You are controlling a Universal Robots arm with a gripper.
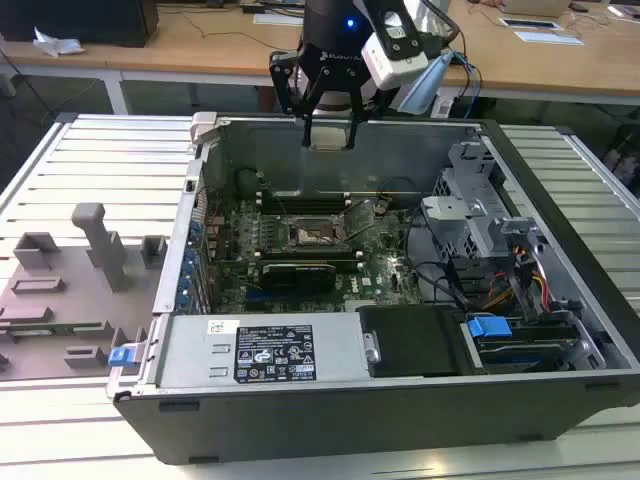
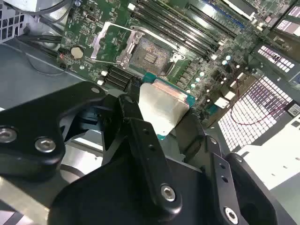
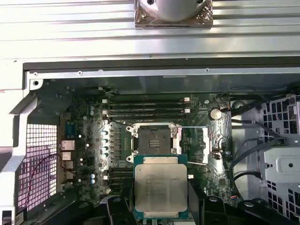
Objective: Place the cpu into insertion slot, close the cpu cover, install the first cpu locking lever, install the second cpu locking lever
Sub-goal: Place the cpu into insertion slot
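My gripper hangs above the inside of the open computer case, shut on the cpu, a flat silver-topped chip on a green base. Both wrist views show the chip clamped by its edges between the black fingers. On the green board below lies the insertion slot, a dark square socket that is open, with nothing in it. The cpu cover is swung open beside the socket, its silvery frame lying off to one side. The chip is well above the socket and apart from it.
Long black memory slots run just beyond the socket. A black graphics card lies in front of it. The power supply fills the near side; a drive cage and cables stand at the exterior view's right. A grey parts fixture lies outside the case.
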